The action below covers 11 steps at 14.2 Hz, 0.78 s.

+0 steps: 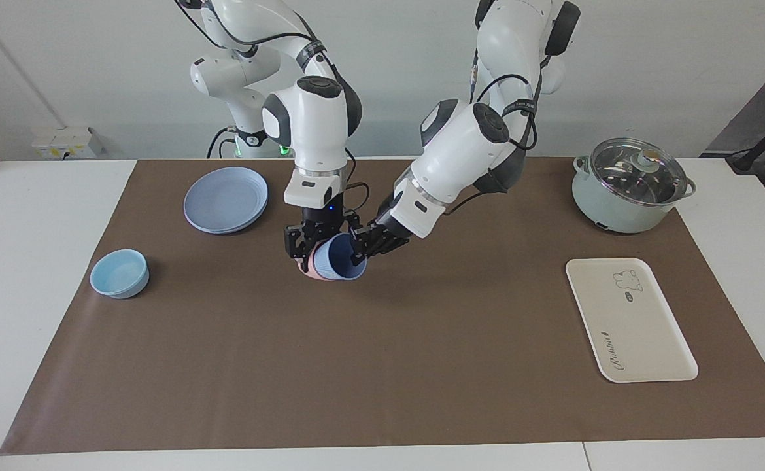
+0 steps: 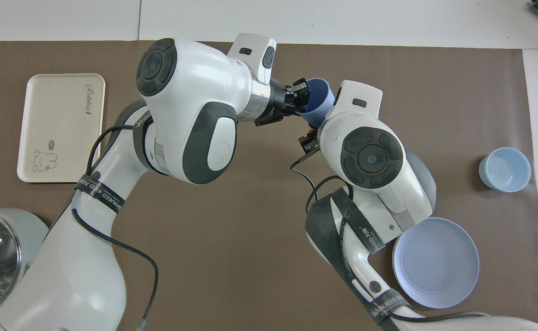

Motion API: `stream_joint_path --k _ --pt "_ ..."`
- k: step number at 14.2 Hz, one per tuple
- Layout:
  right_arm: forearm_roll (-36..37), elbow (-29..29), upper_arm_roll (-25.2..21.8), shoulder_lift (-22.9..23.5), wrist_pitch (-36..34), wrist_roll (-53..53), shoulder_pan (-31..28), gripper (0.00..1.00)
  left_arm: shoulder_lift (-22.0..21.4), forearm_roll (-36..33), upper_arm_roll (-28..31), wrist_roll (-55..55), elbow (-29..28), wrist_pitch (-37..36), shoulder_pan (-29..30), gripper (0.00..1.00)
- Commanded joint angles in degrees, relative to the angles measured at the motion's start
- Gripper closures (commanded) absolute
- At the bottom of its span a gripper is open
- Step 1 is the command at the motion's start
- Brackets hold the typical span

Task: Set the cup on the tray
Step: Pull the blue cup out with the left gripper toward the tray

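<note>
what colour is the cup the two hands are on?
Periwinkle blue, darker inside; the cup shows best in the facing view, nested in a pink tumbler.

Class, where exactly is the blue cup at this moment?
The cup is tilted above mid-table, nested in a pink tumbler, between the right gripper and left gripper.

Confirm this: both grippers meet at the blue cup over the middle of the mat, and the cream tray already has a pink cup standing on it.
One detail is wrong. The tray has nothing standing on it, as the facing view shows. The pink cup is nested under the blue cup, where the left gripper and right gripper meet over the middle of the mat.
</note>
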State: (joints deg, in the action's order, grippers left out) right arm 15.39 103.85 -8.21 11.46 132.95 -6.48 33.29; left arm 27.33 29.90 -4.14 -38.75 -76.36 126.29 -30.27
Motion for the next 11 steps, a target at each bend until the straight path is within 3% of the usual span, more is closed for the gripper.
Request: stream_joint_path --k 1,4,7,9,11 --pt "1.48 -0.4 0.38 0.23 -0.15 -1.6 -0.06 1.0 0.09 -0.99 1.06 -1.07 1.3 -0.78 1.43 1.0" --pt "1.48 -0.4 0.38 0.23 -0.06 -1.69 -0.06 1.0 -1.05 -2.12 1.59 -1.07 2.43 -5.24 8.36 1.0" --pt "1.48 -0.4 0.38 0.32 0.11 -1.6 -0.24 1.0 -3.6 -12.11 3.95 -0.54 2.53 -9.47 12.77 1.0" --pt "1.31 -0.4 0.3 0.49 0.72 -0.82 -1.2 1.0 -5.09 -18.63 4.84 4.87 -0.26 -9.3 16.27 1.0" --pt "0.52 -0.31 0.29 0.58 5.27 2.5 -4.52 1.0 -6.76 -19.18 4.84 14.18 -4.39 -8.78 21.63 1.0"
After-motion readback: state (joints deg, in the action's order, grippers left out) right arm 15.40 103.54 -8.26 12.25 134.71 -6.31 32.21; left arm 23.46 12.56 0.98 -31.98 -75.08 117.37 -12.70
